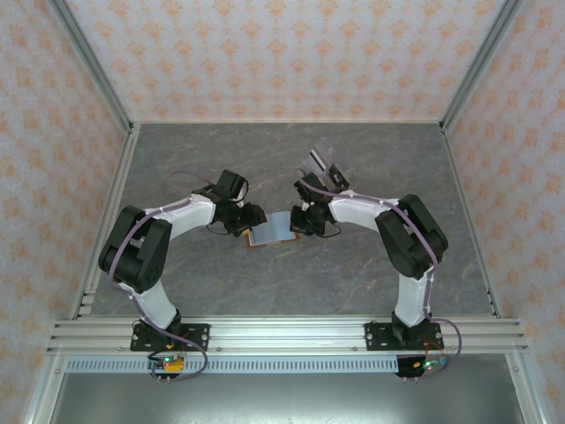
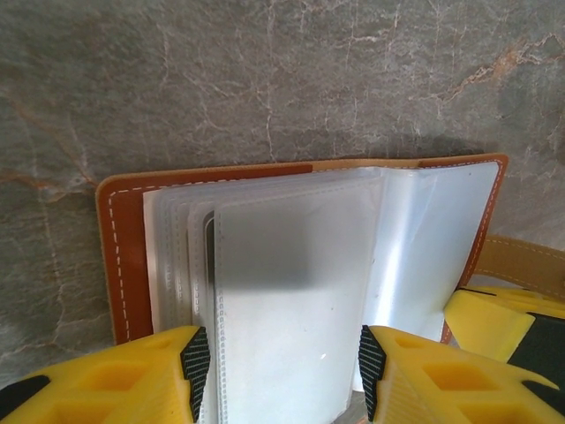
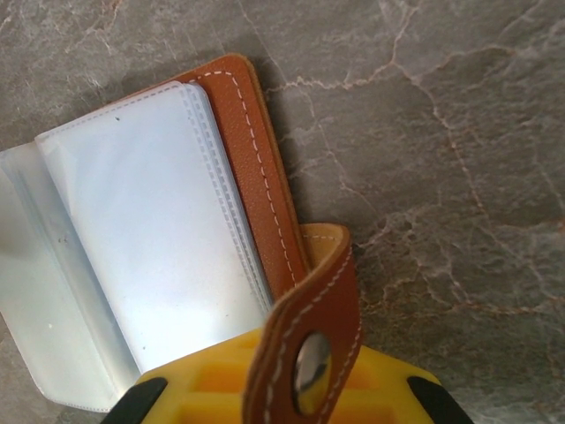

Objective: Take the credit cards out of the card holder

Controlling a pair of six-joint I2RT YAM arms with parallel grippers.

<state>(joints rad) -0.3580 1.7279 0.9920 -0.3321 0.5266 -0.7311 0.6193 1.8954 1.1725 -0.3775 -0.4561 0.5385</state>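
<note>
Both engaged: right end effector (image 1: pixel 303 221) clamped shut on card holder (image 2: pixel 124 247) strap (image 3: pixel 331 291) to pin it open, left end effector (image 2: pixel 278 371) half-open straddling clear sleeves (image 2: pixel 291 265).

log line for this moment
card holder open on table | left claw open around clear sleeves | right claw shut on card holder

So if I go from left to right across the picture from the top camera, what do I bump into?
left arm → left gripper → open card holder → right gripper → right arm
</note>
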